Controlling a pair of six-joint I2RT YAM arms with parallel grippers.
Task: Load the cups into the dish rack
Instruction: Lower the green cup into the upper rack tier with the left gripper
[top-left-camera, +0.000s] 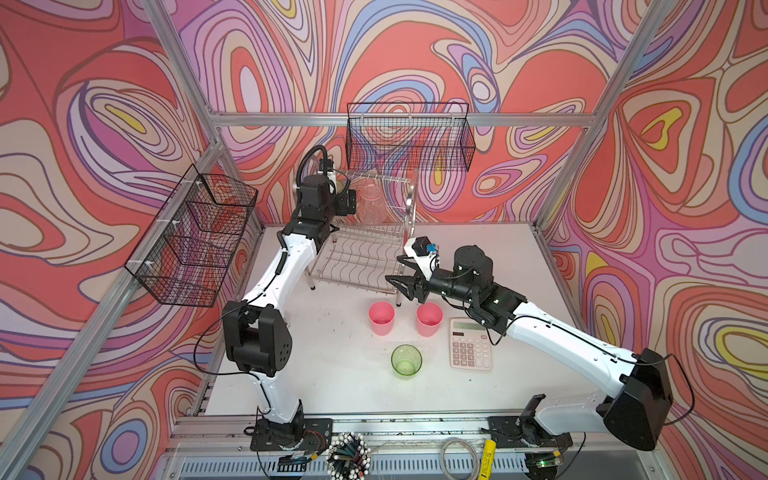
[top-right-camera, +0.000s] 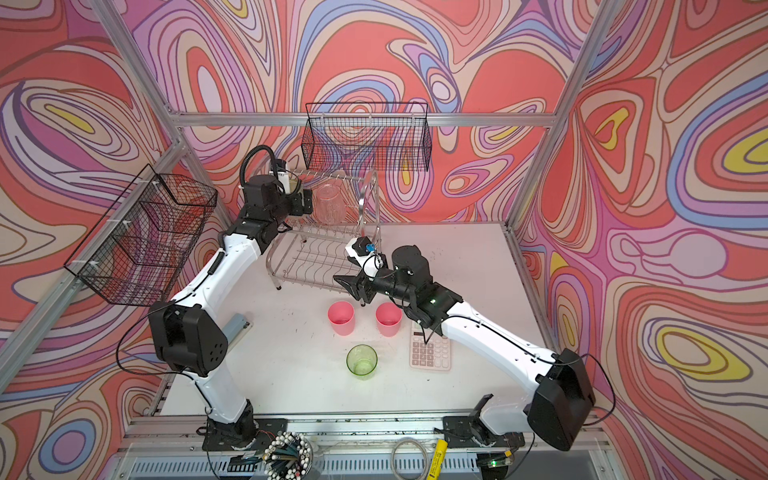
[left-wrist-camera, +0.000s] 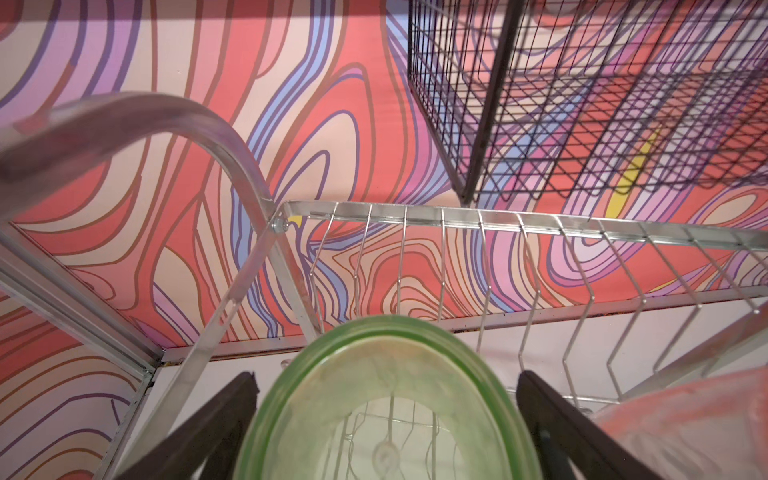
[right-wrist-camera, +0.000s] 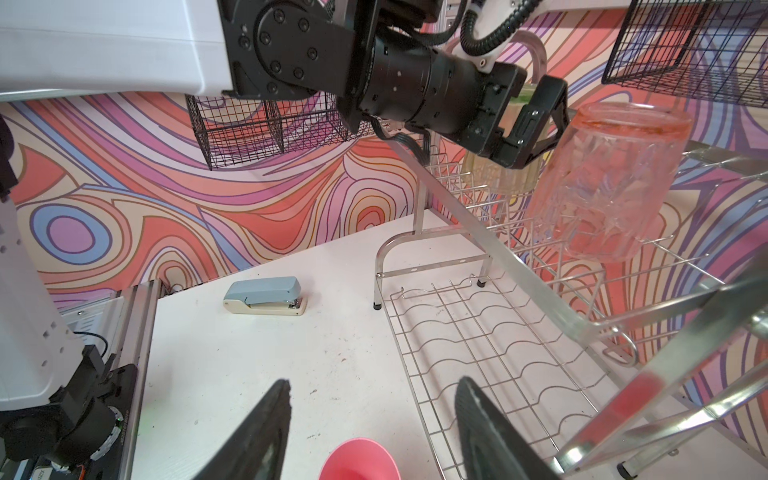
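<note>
Left end effector: your left end effector (left-wrist-camera: 386, 386) is sitting up at the top tier of the dish rack (top-left-camera: 353, 259). Its fingers are spread wide on either side of the racked green cup (left-wrist-camera: 374, 357). A thin gap is showing on each side, so it isn't squeezing anything.
Racked green cup: it's resting on the top tier wires at the end nearest your left arm. I can't tell whether it's lying mouth up or mouth down.
Clear ribbed cup: the clear ribbed cup (right-wrist-camera: 606, 183) is sitting mouth-down and leaning on the same tier, just beside the green one.
Right end effector: your right end effector (right-wrist-camera: 374, 386) is hovering about half open and holding nothing. It's hanging over the surface (top-left-camera: 332, 374) by the rack's front corner, with a pink rim peeking in below its fingers.
Pink cups: the pink cup by the calculator (top-left-camera: 429, 319) and the other pink cup (top-left-camera: 381, 318) are standing upright side by side in front of the rack, not touching.
Loose green cup: the loose green cup (top-left-camera: 406, 361) is standing upright nearer the front edge, apart from the pink pair.
Other stuff: a calculator (top-left-camera: 470, 343) is lying partly under your right arm. A stapler (right-wrist-camera: 266, 296) is sitting on the surface well apart from the rack. Two black mesh baskets (top-left-camera: 409, 137) (top-left-camera: 195, 237) are hanging on the walls.
</note>
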